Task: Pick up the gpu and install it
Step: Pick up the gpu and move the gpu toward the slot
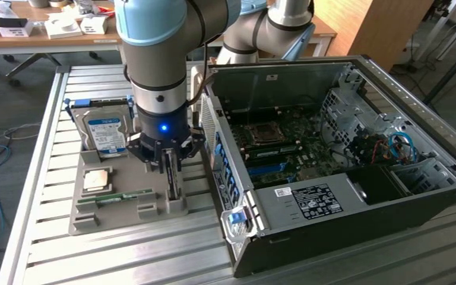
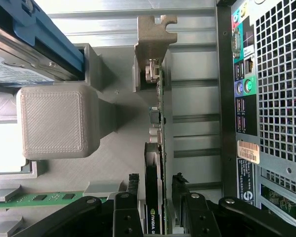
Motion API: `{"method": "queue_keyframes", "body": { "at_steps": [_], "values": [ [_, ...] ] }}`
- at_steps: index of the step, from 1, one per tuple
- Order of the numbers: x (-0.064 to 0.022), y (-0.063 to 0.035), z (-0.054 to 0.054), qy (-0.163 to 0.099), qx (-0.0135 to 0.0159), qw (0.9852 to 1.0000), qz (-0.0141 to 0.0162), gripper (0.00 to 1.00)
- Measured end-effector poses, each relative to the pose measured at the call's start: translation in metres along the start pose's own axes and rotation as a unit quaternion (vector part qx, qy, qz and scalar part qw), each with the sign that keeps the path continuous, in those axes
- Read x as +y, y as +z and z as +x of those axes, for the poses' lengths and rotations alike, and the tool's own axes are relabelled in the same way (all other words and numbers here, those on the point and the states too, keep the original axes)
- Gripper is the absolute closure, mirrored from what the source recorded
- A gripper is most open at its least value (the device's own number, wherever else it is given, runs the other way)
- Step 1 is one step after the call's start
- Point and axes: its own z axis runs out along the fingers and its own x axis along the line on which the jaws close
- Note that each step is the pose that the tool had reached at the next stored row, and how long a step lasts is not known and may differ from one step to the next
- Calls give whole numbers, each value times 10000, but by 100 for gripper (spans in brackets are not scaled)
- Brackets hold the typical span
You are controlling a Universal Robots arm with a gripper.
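Grey arm [image 1: 158, 71], blue caps [image 1: 155, 27], black end effector [image 1: 171, 189]

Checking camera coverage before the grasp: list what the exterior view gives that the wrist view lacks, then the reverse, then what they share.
The exterior view adds the arm and the motherboard inside the open case. The wrist view adds the metal bracket on the gpu, a barcode sticker on the case's rear, and gaps between the open fingers and the gpu. Shared: the gripper astride the gpu, hard drive, memory stick, gray tray.
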Motion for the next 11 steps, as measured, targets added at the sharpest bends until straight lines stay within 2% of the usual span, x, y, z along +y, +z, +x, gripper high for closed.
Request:
{"method": "queue_keyframes", "body": {
  "at_steps": [4, 5, 6, 7, 11],
  "values": [
    [0, 0, 0, 0, 0, 10000, 0, 61],
    [0, 0, 0, 0, 0, 10000, 0, 67],
    [0, -1, 0, 0, 1, 10000, 0, 67],
    [0, -1, 0, 0, 1, 10000, 1, 74],
    [0, 0, 0, 0, 0, 10000, 1, 74]
  ]
}}
